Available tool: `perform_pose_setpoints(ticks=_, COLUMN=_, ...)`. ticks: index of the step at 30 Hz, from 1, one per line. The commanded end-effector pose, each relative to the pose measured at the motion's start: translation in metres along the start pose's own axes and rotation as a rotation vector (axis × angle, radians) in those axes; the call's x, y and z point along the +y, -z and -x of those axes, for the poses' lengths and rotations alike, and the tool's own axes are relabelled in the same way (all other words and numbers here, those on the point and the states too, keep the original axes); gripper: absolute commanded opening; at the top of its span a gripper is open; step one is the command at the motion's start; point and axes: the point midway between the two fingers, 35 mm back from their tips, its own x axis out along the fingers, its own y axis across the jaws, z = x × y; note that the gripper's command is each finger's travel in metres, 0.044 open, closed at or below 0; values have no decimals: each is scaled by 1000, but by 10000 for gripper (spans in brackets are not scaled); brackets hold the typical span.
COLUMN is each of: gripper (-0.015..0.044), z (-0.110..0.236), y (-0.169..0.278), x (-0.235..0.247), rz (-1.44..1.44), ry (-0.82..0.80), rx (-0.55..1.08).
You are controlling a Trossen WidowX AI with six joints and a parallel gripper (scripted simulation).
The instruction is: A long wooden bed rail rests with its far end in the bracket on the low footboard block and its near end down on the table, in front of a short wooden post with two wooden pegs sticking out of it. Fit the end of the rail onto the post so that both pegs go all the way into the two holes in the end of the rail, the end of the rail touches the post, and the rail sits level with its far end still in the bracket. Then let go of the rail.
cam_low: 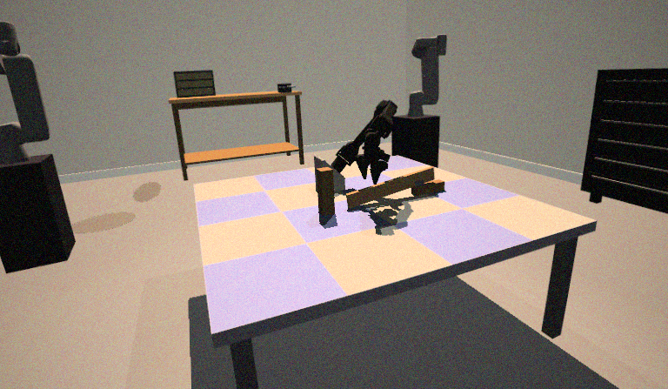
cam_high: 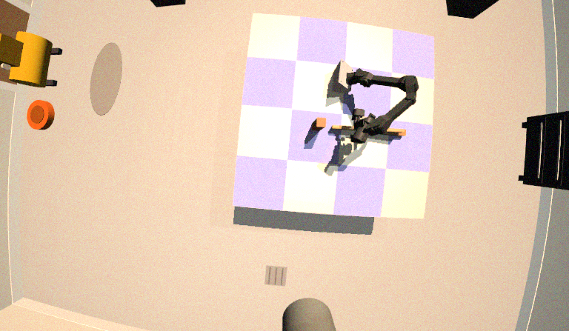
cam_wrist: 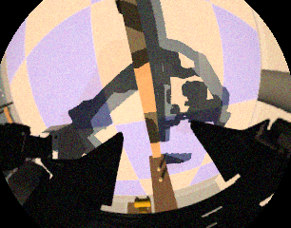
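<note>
The long wooden rail (cam_high: 341,127) (cam_low: 394,188) (cam_wrist: 144,89) slopes from the table up to the low footboard block (cam_high: 401,132) (cam_low: 429,186). Its low end lies a short gap in front of the upright wooden post (cam_high: 320,122) (cam_low: 324,188). The pegs are small but visible in the wrist view. My gripper (cam_high: 358,125) (cam_low: 370,177) (cam_wrist: 157,129) is open and empty. It hangs just above the middle of the rail, with one finger on each side of it and apart from it. In the wrist view the rail runs from top to bottom between the dark fingers.
The checkered table (cam_high: 273,38) (cam_low: 270,276) carries the arm's grey base (cam_high: 339,80) behind the rail. Beyond the table stand a wooden workbench (cam_low: 236,99), a black shelf unit (cam_low: 630,133) (cam_high: 545,151) and another robot on a black pedestal (cam_low: 416,136).
</note>
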Motion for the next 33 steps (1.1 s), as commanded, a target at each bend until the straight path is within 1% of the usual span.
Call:
perform_pose_setpoints(ticks=1, gripper=440, z=-4, y=-6, x=3, rz=42, ry=-1, rx=-60)
perform_pose_setpoints(ticks=7, gripper=440, z=-5, y=-8, x=6, rz=42, ry=-1, rx=-59)
perform_pose_setpoints(ticks=33, gripper=440, z=-47, y=-10, x=4, rz=42, ry=0, rx=-58)
